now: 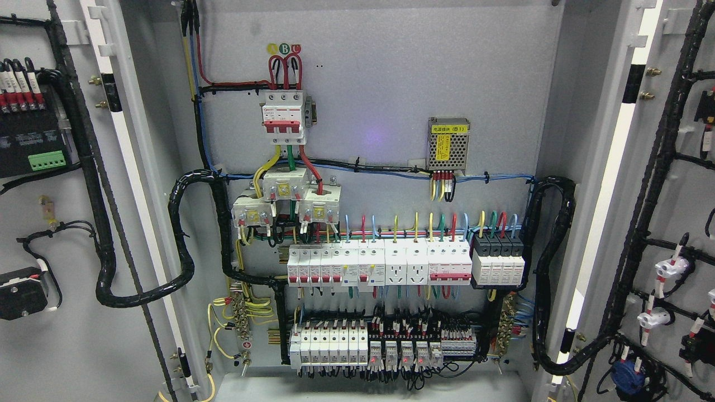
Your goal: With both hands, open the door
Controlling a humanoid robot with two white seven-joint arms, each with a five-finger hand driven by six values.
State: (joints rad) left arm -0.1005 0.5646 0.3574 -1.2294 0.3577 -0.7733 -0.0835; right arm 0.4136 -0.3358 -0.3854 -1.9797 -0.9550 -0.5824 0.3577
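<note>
head view looks straight into an electrical cabinet (380,111) whose two doors both stand swung wide. the left door (56,223) fills the picture's left side with its inner face showing, carrying a black block with a green terminal strip (47,161) and a thick black cable bundle (95,184) running down it. the right door (670,223) fills the right side in the same way, its inner face strung with black cables and small white and red parts (670,268). between the doors lies the grey back panel. near its top sits a white breaker with red levers (284,116), fed by red wires looping under three round coloured stickers (285,49). to the right of it hangs a small perforated metal box with a yellow label (448,144). lower down runs a row of white breakers and sockets (380,262), ending at the right in a black-topped module (498,259), with coloured wires rising from the row. below that is a second row of white breakers and small relays (380,346). neither robot hand nor arm shows anywhere, so the state of the fingers cannot be told.
</note>
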